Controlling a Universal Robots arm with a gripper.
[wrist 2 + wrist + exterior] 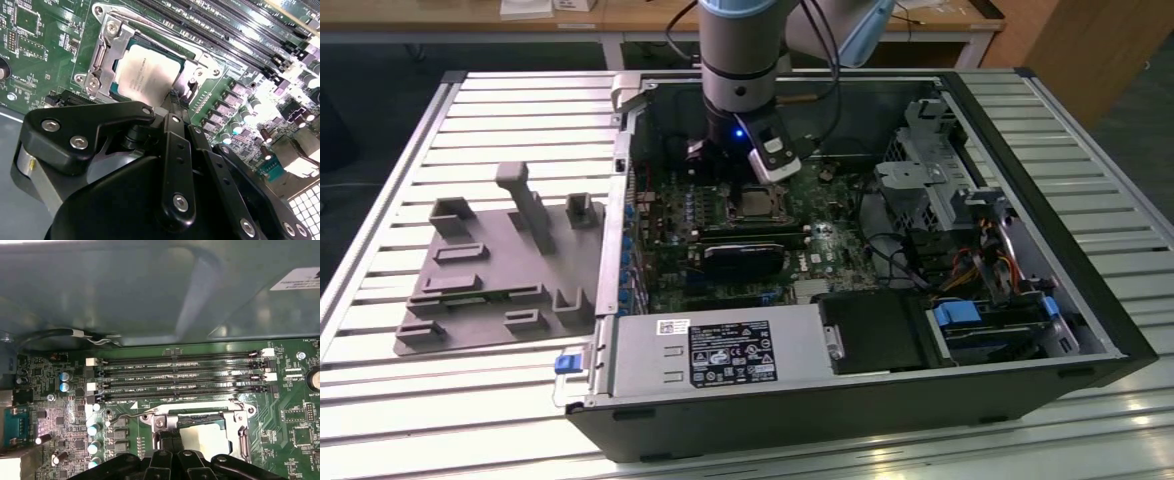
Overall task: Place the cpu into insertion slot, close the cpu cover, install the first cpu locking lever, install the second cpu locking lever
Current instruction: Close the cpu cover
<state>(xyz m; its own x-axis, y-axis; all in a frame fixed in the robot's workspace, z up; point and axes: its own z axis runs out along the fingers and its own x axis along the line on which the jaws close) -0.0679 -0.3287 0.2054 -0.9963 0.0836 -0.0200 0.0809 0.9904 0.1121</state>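
Note:
The cpu lies flat in the insertion slot on the green motherboard, its pale metal top facing up. The silvery cpu cover is down around the chip's edges; it is also in the first wrist view. A thin wire locking lever sticks out from the socket's corner towards the capacitors. My gripper hangs just above that same corner of the socket, fingers pressed together. They do not pinch the lever.
The open computer case walls in the board. Long memory slots run beside the socket, a black card lies on its other side, and the power supply sits at the front. A grey fixture plate rests on the slatted table.

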